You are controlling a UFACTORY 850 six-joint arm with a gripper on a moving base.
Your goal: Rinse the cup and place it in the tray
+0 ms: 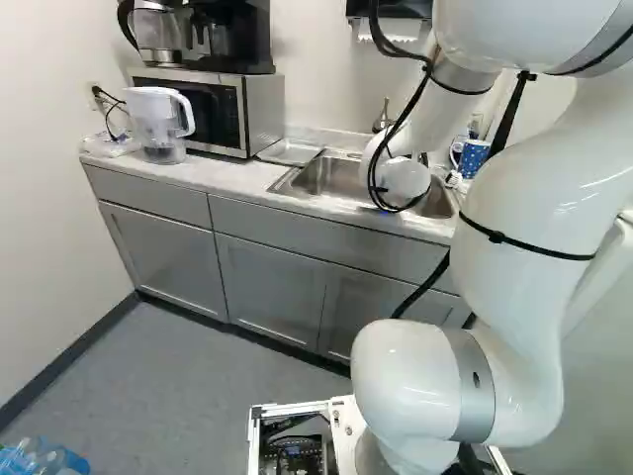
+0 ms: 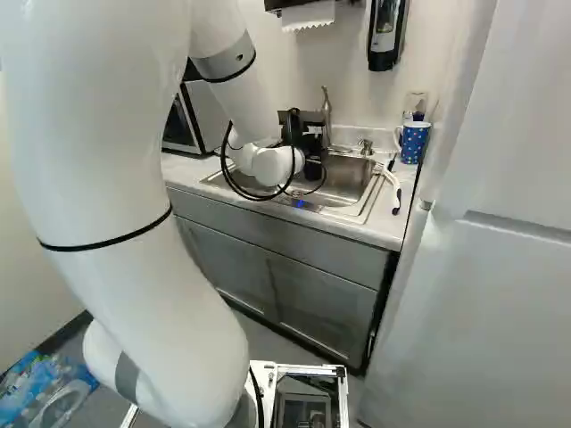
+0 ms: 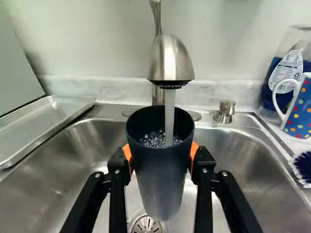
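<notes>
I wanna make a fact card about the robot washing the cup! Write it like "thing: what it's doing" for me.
Cup: dark, mouth up under the faucet, over the sink
Gripper: holding the cup between its orange pads
Faucet: on
Water: pouring into the cup, bubbly inside
Sink: steel, drain at the bottom
Tray: silver, beside the sink, cup not in it yet
Mug: blue with colorful dots and a white handle, on the counter

White walls (image 1: 40,198) over gray cabinets (image 1: 267,292)
In the left base view, a microwave (image 1: 220,109) sits toward eleven o'clock on the pale tabletop (image 1: 223,176); gray floor (image 1: 188,396) toward seven.
</notes>
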